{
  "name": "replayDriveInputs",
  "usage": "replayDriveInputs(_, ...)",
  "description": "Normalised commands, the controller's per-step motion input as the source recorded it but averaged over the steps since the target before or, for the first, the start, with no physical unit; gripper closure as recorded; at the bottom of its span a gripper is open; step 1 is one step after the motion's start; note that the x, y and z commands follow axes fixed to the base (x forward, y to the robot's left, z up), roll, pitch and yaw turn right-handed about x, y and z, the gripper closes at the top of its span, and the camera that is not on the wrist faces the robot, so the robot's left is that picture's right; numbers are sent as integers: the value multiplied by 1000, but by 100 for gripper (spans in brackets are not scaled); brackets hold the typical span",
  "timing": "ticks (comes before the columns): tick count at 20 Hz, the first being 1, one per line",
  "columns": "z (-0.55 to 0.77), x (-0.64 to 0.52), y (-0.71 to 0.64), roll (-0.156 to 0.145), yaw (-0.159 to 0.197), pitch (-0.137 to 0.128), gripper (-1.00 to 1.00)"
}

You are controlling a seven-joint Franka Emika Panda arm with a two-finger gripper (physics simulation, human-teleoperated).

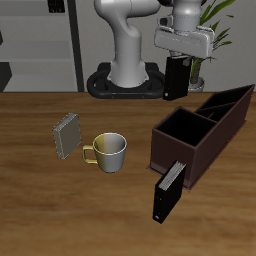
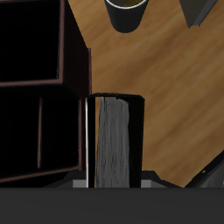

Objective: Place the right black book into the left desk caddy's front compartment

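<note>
Nearest item, lower centre-right of the exterior view: one second black book (image 1: pixel 168 190), standing on end on the tabletop (image 1: pixel 60 210) and leaning against the outer front wall of the desk caddy (image 1: pixel 182 156).

Desk caddies, count one: a dark maroon open-topped box lying at the centre-right of the frame and running diagonally toward the right edge. Its front compartment (image 1: pixel 180 131), the large square section, is showing a dark inside with nothing visible in it; narrower sections are sitting past the divider, farther up and right.

Black books, count two. Besides the one already listed, the right black book (image 1: pixel 175 80) is hanging upright in the air at the upper right of the frame, above and behind the caddy and well clear of the tabletop. In the wrist view the same book (image 2: pixel 114 140) is showing its grey page edge between dark covers, with the caddy's wall (image 2: pixel 75 79) just beside it.

Tools, count one: the tool (image 1: pixel 177 62) is pinching the right black book by its upper end, one finger pressing on each cover.

Mugs, count one: a grey mug (image 1: pixel 110 150) with a yellow handle is standing left of the caddy, apart from it.

Grey books, count one: a grey book (image 1: pixel 67 137) is standing tilted near the mug, farther left.
</note>
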Motion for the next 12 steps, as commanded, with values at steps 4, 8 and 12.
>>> replayDriveInputs(4, -106, 175, 231, 28, 41, 8, 100)
replayDriveInputs(8, -161, 211, 193, 29, 31, 45, 100)
replayDriveInputs(12, -106, 151, 248, 34, 55, 7, 100)
